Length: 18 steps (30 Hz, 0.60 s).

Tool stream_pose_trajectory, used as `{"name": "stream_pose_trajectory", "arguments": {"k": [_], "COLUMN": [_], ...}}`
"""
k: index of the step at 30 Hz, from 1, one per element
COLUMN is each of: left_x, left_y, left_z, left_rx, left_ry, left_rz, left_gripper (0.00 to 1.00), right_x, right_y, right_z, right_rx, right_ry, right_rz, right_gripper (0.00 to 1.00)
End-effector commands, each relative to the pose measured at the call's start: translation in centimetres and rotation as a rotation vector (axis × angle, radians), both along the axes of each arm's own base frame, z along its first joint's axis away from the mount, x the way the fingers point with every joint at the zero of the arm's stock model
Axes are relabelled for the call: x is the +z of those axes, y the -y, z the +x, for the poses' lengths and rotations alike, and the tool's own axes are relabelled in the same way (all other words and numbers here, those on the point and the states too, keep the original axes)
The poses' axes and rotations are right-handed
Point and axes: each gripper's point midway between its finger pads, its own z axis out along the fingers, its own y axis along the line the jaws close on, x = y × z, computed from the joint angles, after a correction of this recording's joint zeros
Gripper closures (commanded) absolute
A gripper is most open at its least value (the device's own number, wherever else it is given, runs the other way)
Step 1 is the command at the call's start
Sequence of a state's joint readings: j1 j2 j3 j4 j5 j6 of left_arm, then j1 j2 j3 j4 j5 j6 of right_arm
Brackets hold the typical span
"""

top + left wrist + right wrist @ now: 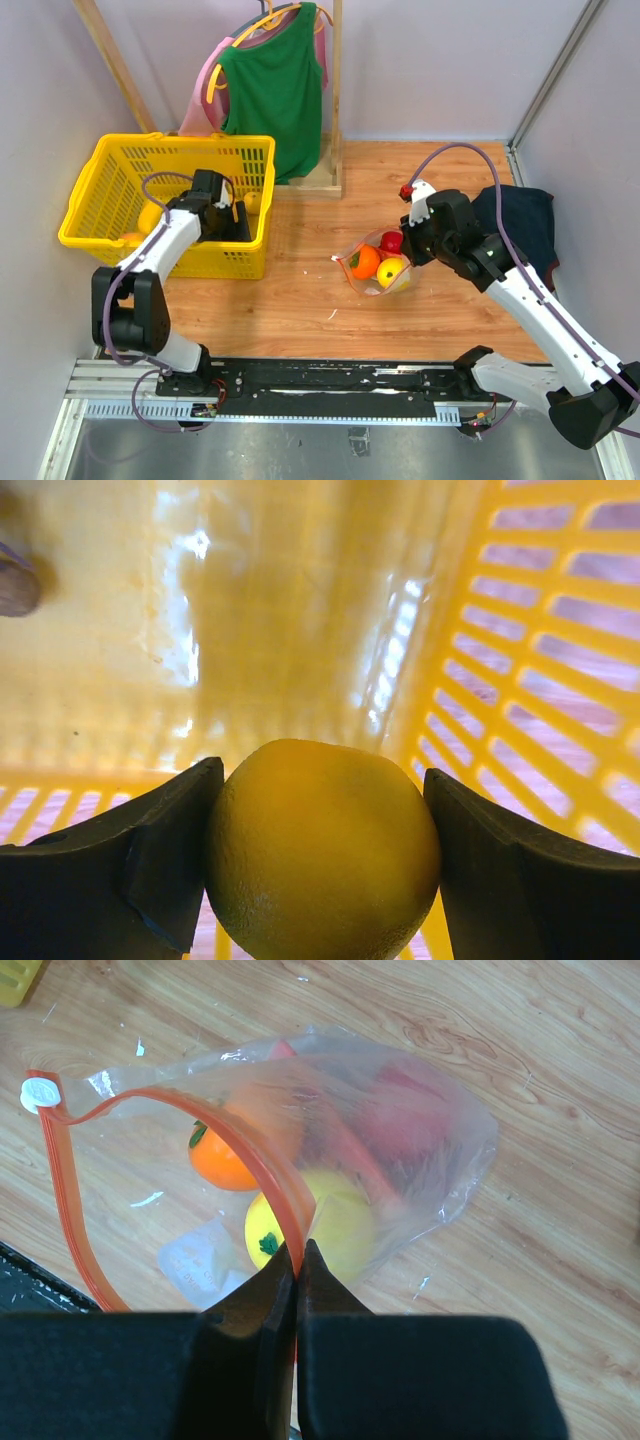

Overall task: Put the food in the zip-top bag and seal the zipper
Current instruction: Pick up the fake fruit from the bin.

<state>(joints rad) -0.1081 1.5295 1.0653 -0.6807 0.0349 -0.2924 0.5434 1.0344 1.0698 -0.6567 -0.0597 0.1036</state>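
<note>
My left gripper [320, 850] is inside the yellow basket [100, 170] and is shut on a round yellow toy fruit [325, 850]; in the top view this gripper [243, 212] sits by the basket's right wall. My right gripper [298, 1255] is shut on the red-orange zipper strip [255, 1155] of the clear zip-top bag [410, 1150], holding its mouth up and open. In the bag are an orange fruit [218, 1160], a yellow fruit [330, 1230] and a red piece [395, 1125]. In the top view the bag [378, 262] lies mid-table beside the right gripper [412, 250].
More yellow and orange pieces lie in the basket [148, 218]. A dark navy cloth heap [525, 220] lies at the right. A wooden rack with a green top [275, 85] stands at the back. A white slider tab [40, 1093] sits on the zipper's end.
</note>
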Motion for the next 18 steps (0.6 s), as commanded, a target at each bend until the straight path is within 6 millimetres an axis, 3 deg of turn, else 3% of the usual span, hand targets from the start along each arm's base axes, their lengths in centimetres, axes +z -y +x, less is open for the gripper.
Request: {"name": "stream_pose_trajectory", "arguments": {"k": [1,9,14,18], "left_x": [5.9,14.9,20.1,22.9], "left_y": [-0.2,-0.2,1.9,4.4], "left_z": [1.9,2.4,1.7,0.9], "left_rx": [0.04,0.059,0.011,-0.064], "left_ry": [0.186,0.444,0.579,0.661], "left_rz": [0.003,0.001,-0.047,-0.105], "left_gripper": [0.53,0.53,0.53,0.53], "right_x": [0.3,0.3,0.3,0.4], "right_y": [0.1,0.0,0.0,-0.1], "right_z": [0.3,0.3,0.4,0.4], "right_rx": [-0.005,-0.007,-0.006,-0.006], "right_ry": [0.015,0.016,0.015,0.016], "right_rz": [0.012,0.018,0.022,0.025], "right_gripper": [0.99,0.99,0.99,0.99]}}
